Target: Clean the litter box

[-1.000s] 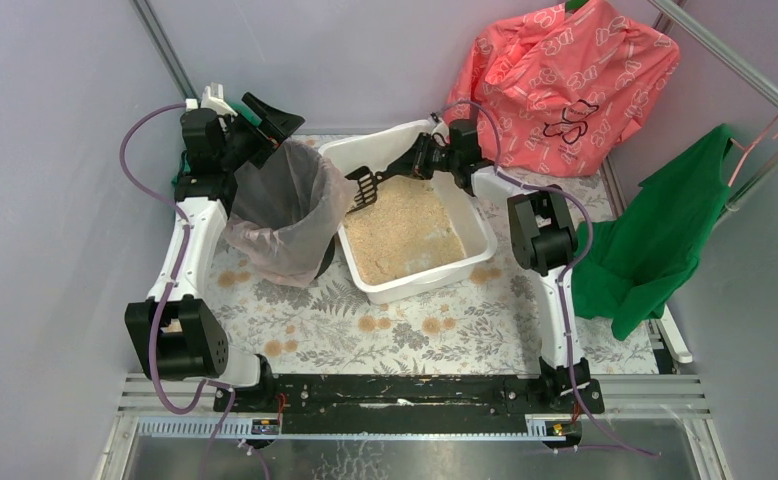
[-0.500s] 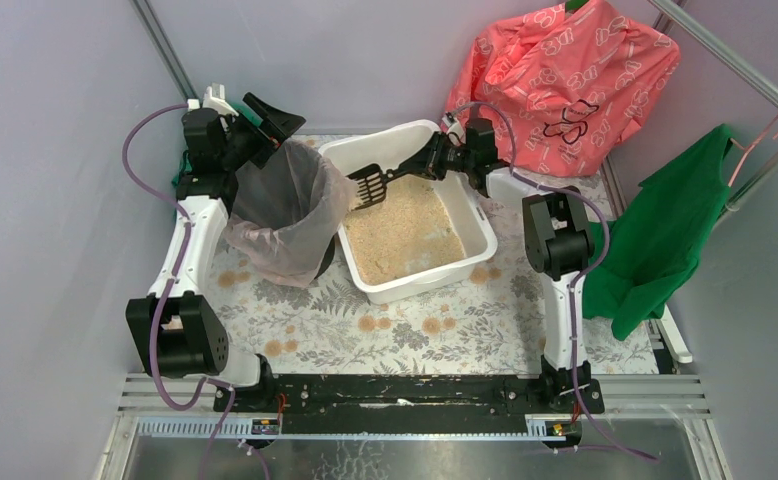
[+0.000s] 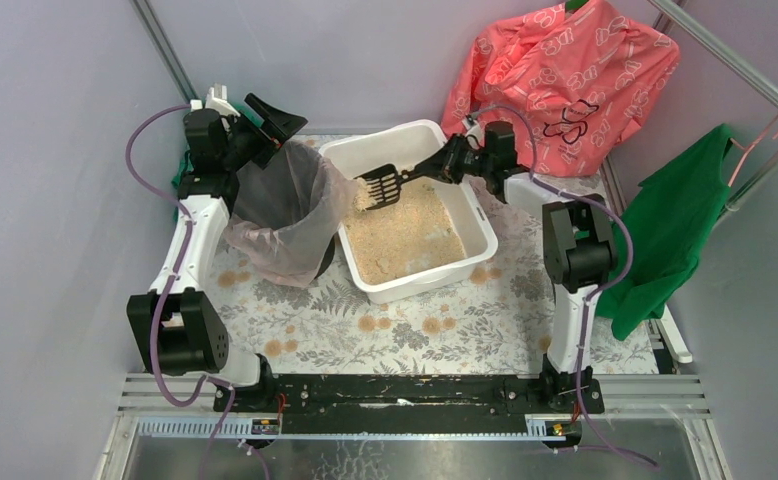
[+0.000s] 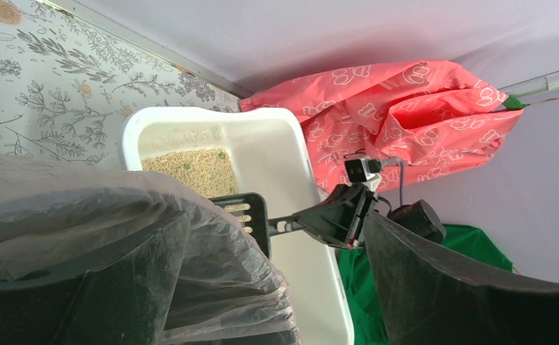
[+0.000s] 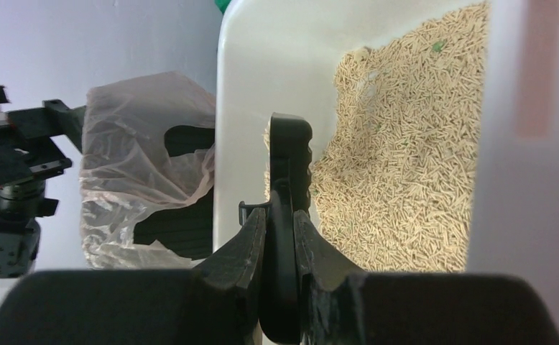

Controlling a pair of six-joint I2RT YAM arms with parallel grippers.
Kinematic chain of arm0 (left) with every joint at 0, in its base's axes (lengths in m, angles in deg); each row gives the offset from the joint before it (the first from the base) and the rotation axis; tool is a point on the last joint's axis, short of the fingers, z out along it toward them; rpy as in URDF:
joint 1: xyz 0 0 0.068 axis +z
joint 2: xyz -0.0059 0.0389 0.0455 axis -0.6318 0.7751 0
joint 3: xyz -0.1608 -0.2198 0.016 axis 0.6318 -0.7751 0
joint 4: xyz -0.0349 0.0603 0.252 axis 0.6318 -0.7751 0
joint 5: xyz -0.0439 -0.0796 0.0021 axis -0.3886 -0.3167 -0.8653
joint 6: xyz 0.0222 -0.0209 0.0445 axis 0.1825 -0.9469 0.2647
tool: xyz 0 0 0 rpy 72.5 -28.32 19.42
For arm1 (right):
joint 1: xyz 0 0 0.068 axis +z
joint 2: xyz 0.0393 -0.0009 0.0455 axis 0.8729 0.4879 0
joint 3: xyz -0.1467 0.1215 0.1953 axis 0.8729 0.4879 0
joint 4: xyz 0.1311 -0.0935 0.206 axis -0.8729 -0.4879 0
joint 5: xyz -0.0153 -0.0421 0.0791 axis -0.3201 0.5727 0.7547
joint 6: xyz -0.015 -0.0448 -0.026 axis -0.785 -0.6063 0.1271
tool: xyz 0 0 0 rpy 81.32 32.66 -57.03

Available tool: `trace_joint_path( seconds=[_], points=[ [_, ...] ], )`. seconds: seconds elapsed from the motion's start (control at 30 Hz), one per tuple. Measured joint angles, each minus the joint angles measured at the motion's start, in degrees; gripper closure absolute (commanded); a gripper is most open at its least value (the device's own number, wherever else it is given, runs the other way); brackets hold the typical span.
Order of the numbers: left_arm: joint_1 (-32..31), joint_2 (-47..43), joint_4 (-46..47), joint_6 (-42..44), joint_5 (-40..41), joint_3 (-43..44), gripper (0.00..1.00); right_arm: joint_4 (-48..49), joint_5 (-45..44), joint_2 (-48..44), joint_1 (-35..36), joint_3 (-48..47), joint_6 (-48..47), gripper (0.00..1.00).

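The litter box (image 3: 417, 286) sits under the right gripper (image 3: 449, 163), which pinches a black slotted scoop (image 3: 383, 184) above the pellets (image 3: 405, 240). The left gripper (image 3: 262, 128) gapes wide by the bag-lined bin (image 3: 283, 215).

a round black bin (image 3: 287, 190), lined with a clear plastic bag (image 3: 263, 252), stood near the far left corner of the floral-print table (image 3: 405, 325). a coral bag printed with white shapes (image 3: 565, 80) slumped against the wall at the far right corner, while a green cloth (image 3: 665, 230) hung over the table's right edge beside a metal pole (image 3: 710, 42).
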State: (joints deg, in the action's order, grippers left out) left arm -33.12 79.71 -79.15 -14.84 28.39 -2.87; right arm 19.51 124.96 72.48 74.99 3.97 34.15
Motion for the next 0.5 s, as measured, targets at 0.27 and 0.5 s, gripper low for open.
trace_joint_path(
  seconds=[0.27,0.5],
  points=[
    [0.0,0.9,0.6,-0.2,-0.5,-0.1,0.01,7.6,0.5,-8.0,-6.9,11.6,3.7,1.0],
    [0.0,0.9,0.7,-0.2,-0.8,-0.1,0.01,12.2,1.0,-10.8,-11.2,17.7,7.1,1.0]
  ],
)
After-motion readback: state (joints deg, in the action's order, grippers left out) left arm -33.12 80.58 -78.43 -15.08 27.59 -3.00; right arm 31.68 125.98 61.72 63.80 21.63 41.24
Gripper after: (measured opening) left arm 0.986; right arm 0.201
